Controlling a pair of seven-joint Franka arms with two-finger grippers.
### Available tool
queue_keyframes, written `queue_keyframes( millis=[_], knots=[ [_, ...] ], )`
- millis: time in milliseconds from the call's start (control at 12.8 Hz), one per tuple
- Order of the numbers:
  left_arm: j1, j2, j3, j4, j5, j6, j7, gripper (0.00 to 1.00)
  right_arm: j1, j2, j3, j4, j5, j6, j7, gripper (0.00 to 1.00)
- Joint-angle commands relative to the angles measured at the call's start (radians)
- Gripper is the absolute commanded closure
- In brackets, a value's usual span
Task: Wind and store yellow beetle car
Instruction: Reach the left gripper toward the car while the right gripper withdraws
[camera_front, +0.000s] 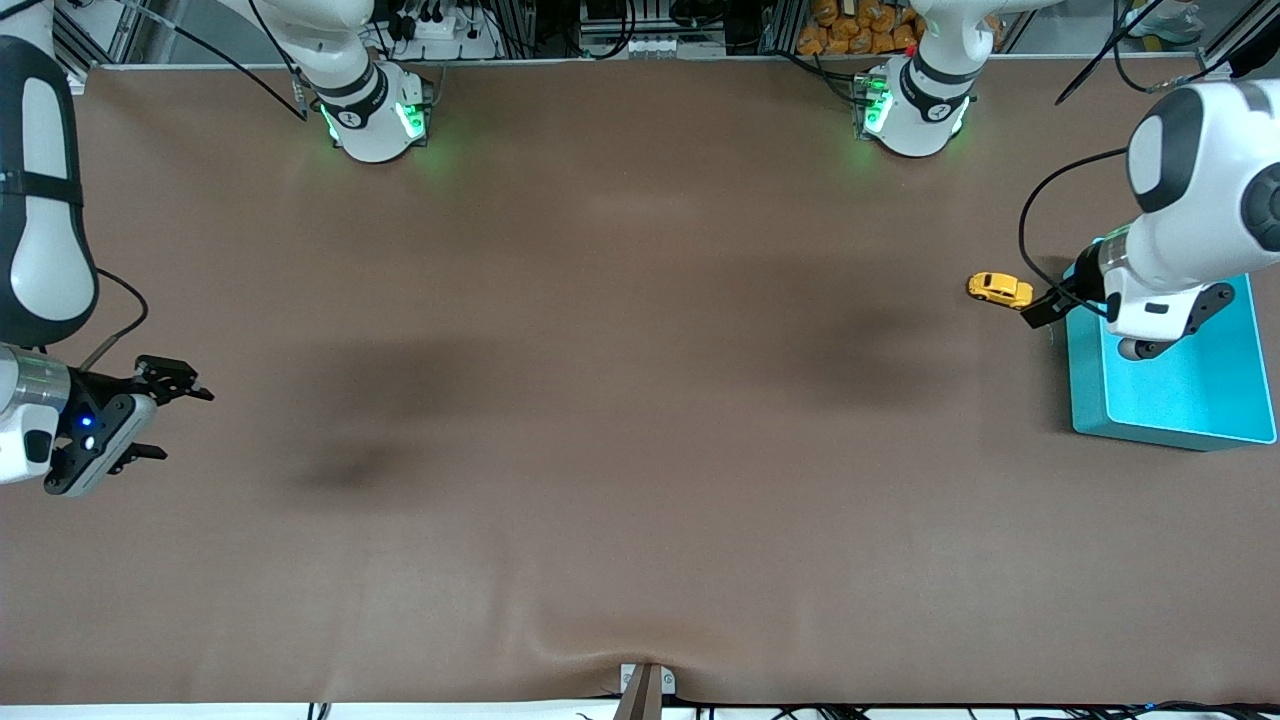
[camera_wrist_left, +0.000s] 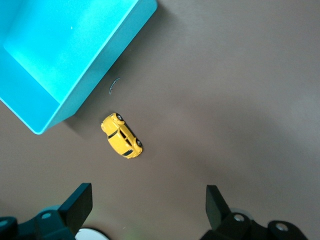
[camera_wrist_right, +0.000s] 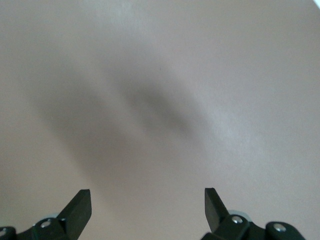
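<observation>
The yellow beetle car (camera_front: 999, 289) (camera_wrist_left: 121, 136) stands on its wheels on the brown table, just off a corner of the turquoise bin (camera_front: 1150, 430) (camera_wrist_left: 95, 75), on the side toward the right arm's end. The bin is empty as far as it shows; the left arm hides part of it. My left gripper (camera_front: 1045, 306) (camera_wrist_left: 148, 200) hangs open over the bin's edge close by the car, with nothing between its fingers. My right gripper (camera_front: 185, 424) (camera_wrist_right: 147, 200) moves, open, over bare table at the right arm's end.
Both arm bases (camera_front: 375, 115) (camera_front: 912, 110) with green lights stand along the table's back edge. A clamp (camera_front: 645, 688) sits at the middle of the front edge. A small curved thread (camera_wrist_left: 114, 85) lies on the table between car and bin.
</observation>
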Motion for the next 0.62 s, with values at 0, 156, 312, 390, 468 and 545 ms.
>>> queue_keyframes(
  millis=[0, 156, 312, 390, 468, 545],
  knots=[
    [0.039, -0.011, -0.005, -0.123, 0.024, 0.121, -0.050, 0.00, 0.032, -0.022, 0.004, 0.022, 0.016, -0.022, 0.067, 0.00],
    [0.087, -0.010, -0.007, -0.169, 0.024, 0.166, -0.079, 0.00, 0.048, -0.045, 0.000, 0.022, 0.016, -0.022, 0.080, 0.00],
    [0.114, -0.008, -0.007, -0.210, 0.024, 0.216, -0.110, 0.00, 0.098, -0.106, -0.013, 0.011, -0.001, -0.025, 0.155, 0.00],
    [0.119, -0.007, -0.005, -0.233, 0.024, 0.245, -0.131, 0.00, 0.120, -0.140, -0.019, 0.005, -0.003, -0.045, 0.197, 0.00],
    [0.120, -0.005, -0.005, -0.252, 0.024, 0.267, -0.159, 0.00, 0.137, -0.163, -0.033, 0.005, -0.003, -0.080, 0.250, 0.00],
    [0.121, 0.001, -0.005, -0.267, 0.026, 0.287, -0.193, 0.00, 0.155, -0.188, -0.039, 0.002, -0.007, -0.096, 0.273, 0.00]
  ],
)
